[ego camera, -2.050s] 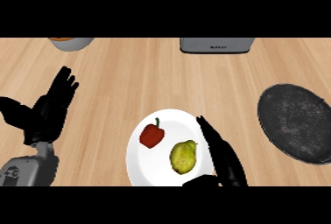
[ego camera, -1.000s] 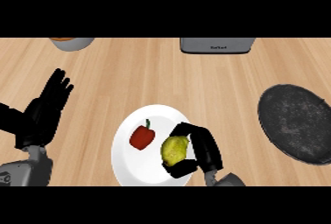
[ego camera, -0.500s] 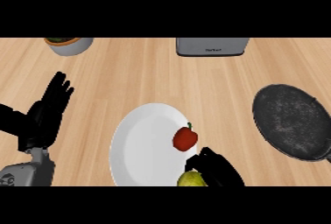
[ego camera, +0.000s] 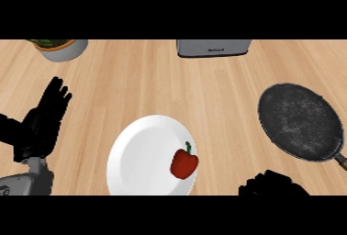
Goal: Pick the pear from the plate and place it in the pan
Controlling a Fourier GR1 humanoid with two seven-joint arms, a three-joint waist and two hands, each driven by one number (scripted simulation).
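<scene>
The white plate lies at the lower middle of the counter with only a red pepper on its right side. The dark round pan sits to the right, with nothing in it. My right hand shows at the lower edge, between plate and pan, with its fingers curled. The pear is off the plate and does not show; the curled right hand hides it. My left hand rests open at the far left, fingers up.
A grey pot with a plant stands at the back left. A grey appliance stands at the back middle. The pan's handle points toward the lower right.
My right hand closed round the pear on the plate, then drew it off to the right and down to the view's lower edge. The pepper ended up at the plate's right side.
</scene>
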